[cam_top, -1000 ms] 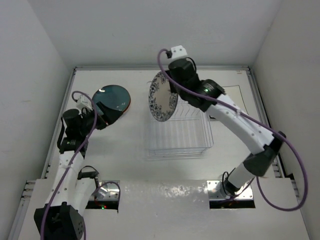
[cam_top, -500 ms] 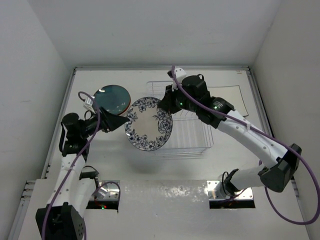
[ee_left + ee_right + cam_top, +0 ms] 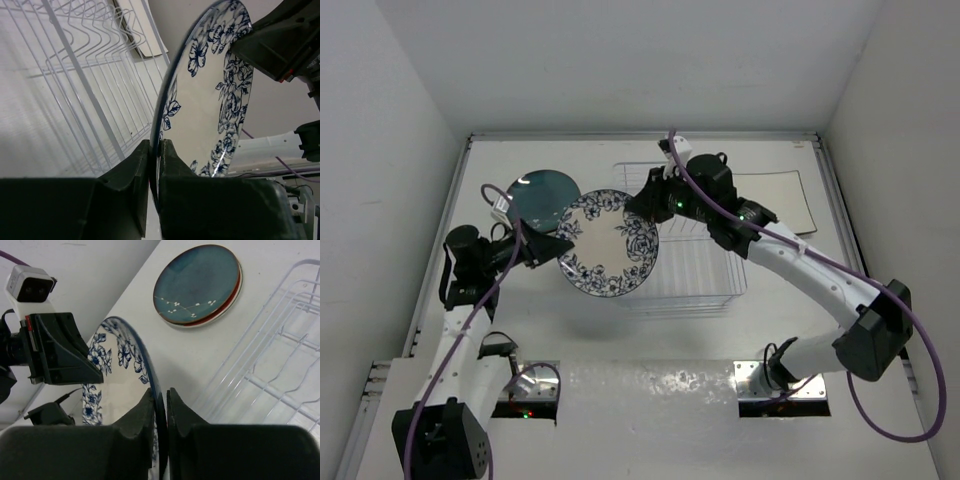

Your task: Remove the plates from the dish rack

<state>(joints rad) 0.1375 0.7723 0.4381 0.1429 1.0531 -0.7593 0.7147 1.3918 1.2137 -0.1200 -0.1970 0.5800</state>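
Note:
A white plate with a dark floral pattern (image 3: 608,243) hangs tilted above the table, just left of the dish rack (image 3: 690,270). My left gripper (image 3: 560,247) is shut on its left rim; in the left wrist view both fingers press the plate's (image 3: 215,90) edge at the gripper (image 3: 155,145). My right gripper (image 3: 638,205) straddles the upper right rim. In the right wrist view that gripper (image 3: 160,392) stands slightly open, with a thin gap beside the plate (image 3: 125,365). A teal plate (image 3: 542,193) lies on a red one (image 3: 239,287) at the back left.
The wire rack (image 3: 280,365) shows no plates in its visible slots (image 3: 90,75). A pale square dark-rimmed plate (image 3: 775,195) lies flat right of the rack. White walls close the table on the left, back and right.
The floral plate swung from upright over the rack to tilted, out to the rack's left. My left gripper closed on its rim. The right jaws loosened a little.

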